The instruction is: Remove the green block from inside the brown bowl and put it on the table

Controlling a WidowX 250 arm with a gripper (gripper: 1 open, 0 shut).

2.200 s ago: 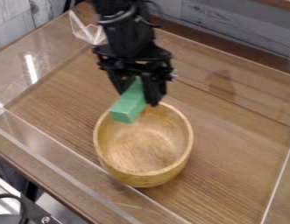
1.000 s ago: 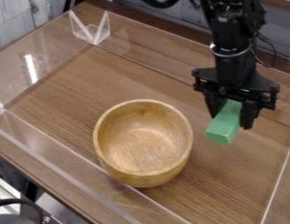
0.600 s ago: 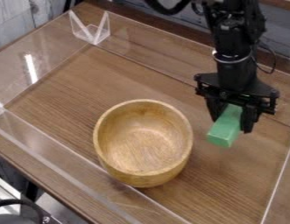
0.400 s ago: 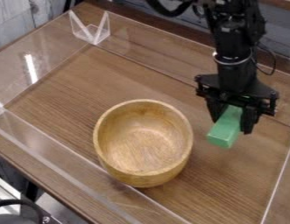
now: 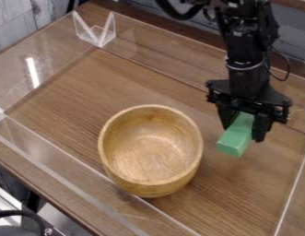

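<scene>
The green block (image 5: pixel 237 138) hangs tilted to the right of the brown bowl (image 5: pixel 151 148), its lower end at or just above the table (image 5: pixel 105 83); contact with the wood is unclear. My black gripper (image 5: pixel 247 120) points down and is shut on the block's upper end. The bowl stands upright on the table near the front edge, and its inside shows only bare wood grain. A small gap separates the block from the bowl's right rim.
Clear acrylic walls (image 5: pixel 68 180) run around the table's edges, close behind and to the right of the gripper. A clear folded stand (image 5: pixel 96 28) sits at the back left corner. Dark cables (image 5: pixel 19 221) lie below the front left edge.
Earlier the gripper held the block just above the bowl; it has carried it to the right of the bowl. Over the last second it has barely moved.
</scene>
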